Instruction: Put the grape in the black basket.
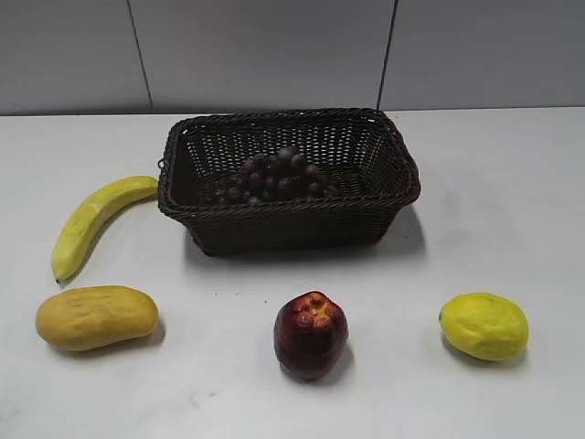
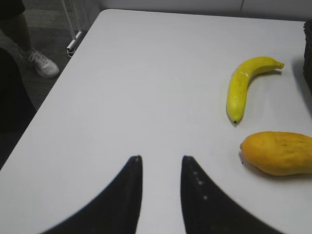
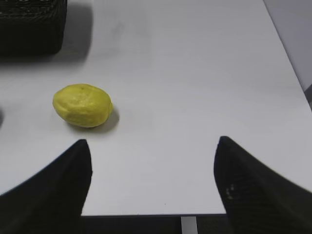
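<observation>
The grape (image 1: pixel 274 177), a bunch of small dark purple-red grapes, lies inside the black basket (image 1: pixel 398 155), a dark woven wicker basket at the middle back of the table. A corner of the basket also shows in the right wrist view (image 3: pixel 34 24). Neither gripper shows in the exterior view. My left gripper (image 2: pixel 160 158) is open and empty above bare table near the front left. My right gripper (image 3: pixel 153 141) is wide open and empty above the table's front right edge.
A banana (image 1: pixel 91 219) (image 2: pixel 241 85) and a yellow-orange mango (image 1: pixel 96 316) (image 2: pixel 278 152) lie left of the basket. A dark red apple-like fruit (image 1: pixel 311 334) sits in front. A lemon (image 1: pixel 483 326) (image 3: pixel 82 105) lies at the right. A person's shoe (image 2: pixel 41 62) is beyond the table's left edge.
</observation>
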You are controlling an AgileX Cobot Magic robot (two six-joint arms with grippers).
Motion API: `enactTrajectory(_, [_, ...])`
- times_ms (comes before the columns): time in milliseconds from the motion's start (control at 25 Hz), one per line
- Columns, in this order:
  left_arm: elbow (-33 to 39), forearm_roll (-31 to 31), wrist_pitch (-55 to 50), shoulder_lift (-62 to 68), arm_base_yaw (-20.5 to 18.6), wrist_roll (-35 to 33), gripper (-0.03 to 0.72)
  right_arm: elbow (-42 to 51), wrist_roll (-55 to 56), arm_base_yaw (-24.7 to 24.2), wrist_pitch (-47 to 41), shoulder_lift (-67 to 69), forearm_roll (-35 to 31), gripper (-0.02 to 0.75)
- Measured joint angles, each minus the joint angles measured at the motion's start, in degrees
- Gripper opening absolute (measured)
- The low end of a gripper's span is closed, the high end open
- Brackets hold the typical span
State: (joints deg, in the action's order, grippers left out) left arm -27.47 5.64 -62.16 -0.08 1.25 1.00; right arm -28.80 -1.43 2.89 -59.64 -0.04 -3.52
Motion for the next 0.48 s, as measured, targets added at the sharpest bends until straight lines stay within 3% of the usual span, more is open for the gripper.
enactTrajectory(480, [0.0,0.0,0.0,0.0,0.0,0.0,0.217,0.0,0.0,0.0,0.0,-0.3,0.0,0.591])
